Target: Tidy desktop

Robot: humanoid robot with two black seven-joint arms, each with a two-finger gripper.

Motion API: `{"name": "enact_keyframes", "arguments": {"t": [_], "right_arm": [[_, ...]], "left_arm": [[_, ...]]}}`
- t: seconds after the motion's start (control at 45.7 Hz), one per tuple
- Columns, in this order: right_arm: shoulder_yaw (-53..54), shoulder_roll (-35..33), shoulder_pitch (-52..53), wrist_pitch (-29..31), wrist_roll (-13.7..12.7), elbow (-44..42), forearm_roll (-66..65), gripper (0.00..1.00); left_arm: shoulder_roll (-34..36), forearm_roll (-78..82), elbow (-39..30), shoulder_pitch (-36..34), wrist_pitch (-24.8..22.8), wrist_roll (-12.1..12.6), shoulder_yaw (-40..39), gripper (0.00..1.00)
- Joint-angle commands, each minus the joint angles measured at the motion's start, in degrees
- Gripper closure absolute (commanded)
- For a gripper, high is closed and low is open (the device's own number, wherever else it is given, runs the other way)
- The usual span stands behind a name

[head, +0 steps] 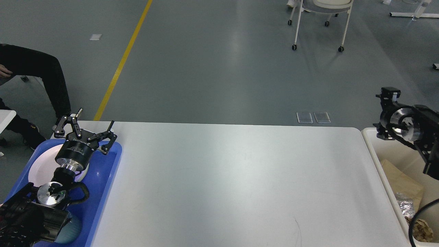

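Note:
The desktop [236, 181] is a wide white tabletop with rounded corners, and nothing lies on its surface. My left gripper [92, 120] is open and empty, hovering over the far end of a blue tray [108, 171] at the desktop's left edge. My right gripper [384, 115] hangs above the far left corner of a cream-white bin [372, 144] at the desktop's right end. It is dark and seen side-on, so I cannot tell its fingers apart. Nothing shows in it.
The blue tray holds a white plate [39, 168] and a grey-blue bowl [73, 228], partly hidden by my left arm. The bin holds brown paper [401, 183], foil [404, 202] and a crumpled wad [422, 230]. A person's legs [44, 79] are at far left. A wheeled chair [319, 20] stands beyond the table.

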Motion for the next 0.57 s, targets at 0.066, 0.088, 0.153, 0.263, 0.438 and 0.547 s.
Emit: {"name": "enact_keyframes", "arguments": {"t": [0.066, 0.088, 0.153, 0.263, 0.438, 0.547], "right_arm": [[29.4, 6.2, -7.3, 0.7, 6.5, 13.3, 0.0, 0.00], [31.8, 6.9, -8.0, 0.8, 8.1, 14.9, 0.1, 0.00], [36.3, 8.5, -10.0, 1.1, 12.7, 17.5, 0.1, 0.00], [37.7, 12.6, -11.0, 1.3, 20.0, 18.0, 0.0, 0.00], [38.2, 16.7, -14.7, 1.3, 33.7, 18.5, 0.0, 0.00], [38.2, 19.1, -16.2, 1.2, 39.2, 18.3, 0.0, 0.00]], "left_arm": [[0.0, 0.0, 0.0, 0.0, 0.0, 0.0, 0.0, 0.04], [0.0, 0.0, 0.0, 0.0, 0.0, 0.0, 0.0, 0.04], [0.0, 0.0, 0.0, 0.0, 0.0, 0.0, 0.0, 0.04], [0.0, 0.0, 0.0, 0.0, 0.0, 0.0, -0.1, 0.04], [0.0, 0.0, 0.0, 0.0, 0.0, 0.0, -0.1, 0.04], [0.0, 0.0, 0.0, 0.0, 0.0, 0.0, -0.1, 0.04]]}}
